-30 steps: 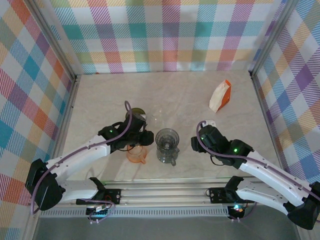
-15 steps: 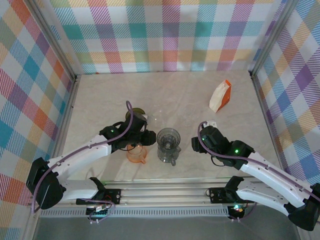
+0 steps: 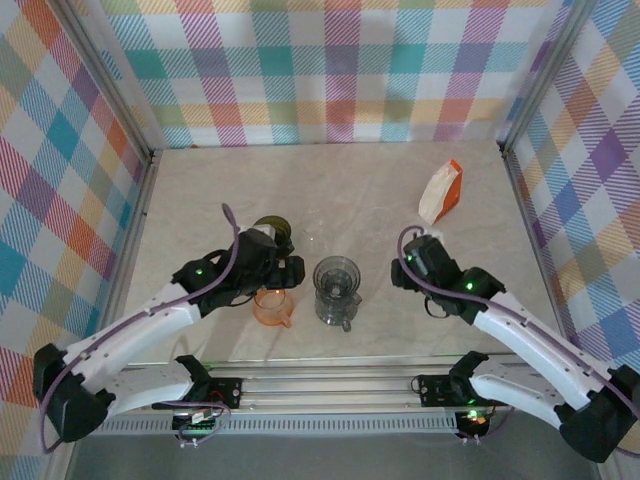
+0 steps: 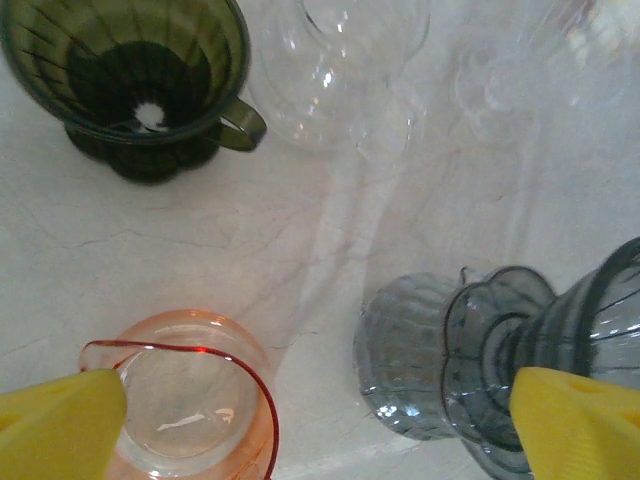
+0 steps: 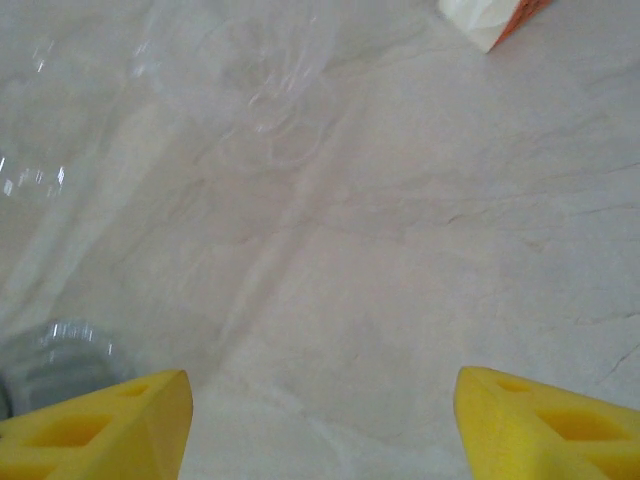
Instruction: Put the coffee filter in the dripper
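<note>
Three vessels cluster on the marble surface [image 3: 360, 190] by the left arm [image 3: 170, 310]. A green dripper [image 3: 272, 228] stands farthest back, an orange cup [image 3: 272, 307] is nearest the bases, and a grey dripper [image 3: 335, 290] stands just right of the cup, between the two wrists. The filter pack [image 3: 440, 190], white with an orange edge, lies well apart at the far right, beyond the right arm [image 3: 520, 330].

The left wrist view looks into the green dripper's ribbed bowl down to its bottom hole, with the handle turned toward the grey one. There the left fingers [image 4: 60, 420] stand wide apart and grip nothing, the cup by one tip and the grey dripper by the other. In the right wrist view the right fingers [image 5: 100, 425] are apart over bare marble and hold nothing. The pack's corner sits at that view's top edge.

Both arms stretch diagonally inward from their bases, wrists well above the surface.
</note>
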